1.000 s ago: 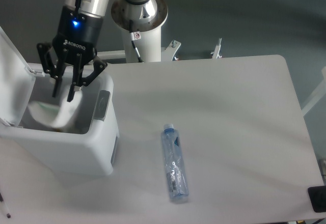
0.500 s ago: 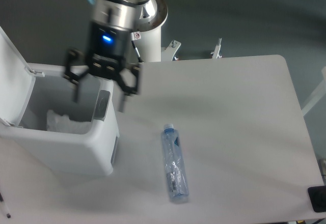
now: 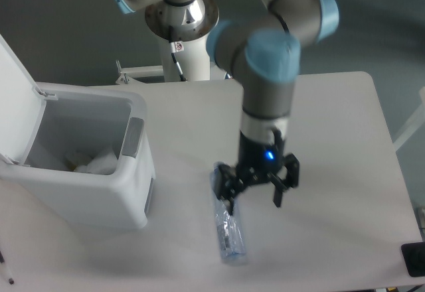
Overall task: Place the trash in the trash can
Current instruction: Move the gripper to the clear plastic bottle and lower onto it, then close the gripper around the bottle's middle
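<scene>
The white table [image 3: 332, 126] carries the trash can [image 3: 99, 196] at its left side, lid [image 3: 14, 93] hinged up and back, grey latch [image 3: 134, 137] on the rim facing the table centre. The UR5e arm [image 3: 269, 60], which one second ago stood over the open bin and half a second ago was passing its right rim, now reaches across to the middle of the table, wrist pointing down. The gripper [image 3: 254, 200] hangs well above the table, in this view over the upper half of the clear water bottle [image 3: 229, 229]; its fingers are spread apart with nothing between them, one finger [image 3: 227, 192] overlapping the bottle's cap end in this view and the other off to the bottle's right. Whether any finger touches the bottle cannot be told. The bottle lies on its side on the table in the same place and orientation as in both earlier frames, cap toward the back. The crumpled white wrapper [image 3: 93, 162] rests inside the trash can, against its right inner wall.
</scene>
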